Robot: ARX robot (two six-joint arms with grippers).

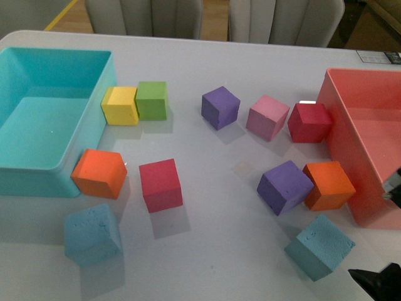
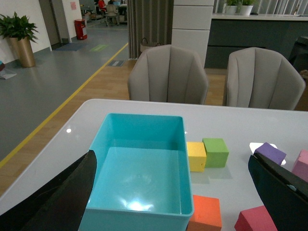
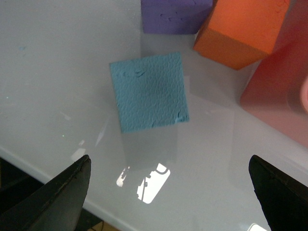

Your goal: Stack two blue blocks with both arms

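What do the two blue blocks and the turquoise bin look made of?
Left blue block and right blue block: likely foam, matte, with pitted, dented faces. Turquoise bin: probably moulded plastic, smooth and slightly glossy, with a light glare on its floor.

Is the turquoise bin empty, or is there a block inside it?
Empty. The turquoise bin shows only its bare floor in the left wrist view; no cube lies inside.
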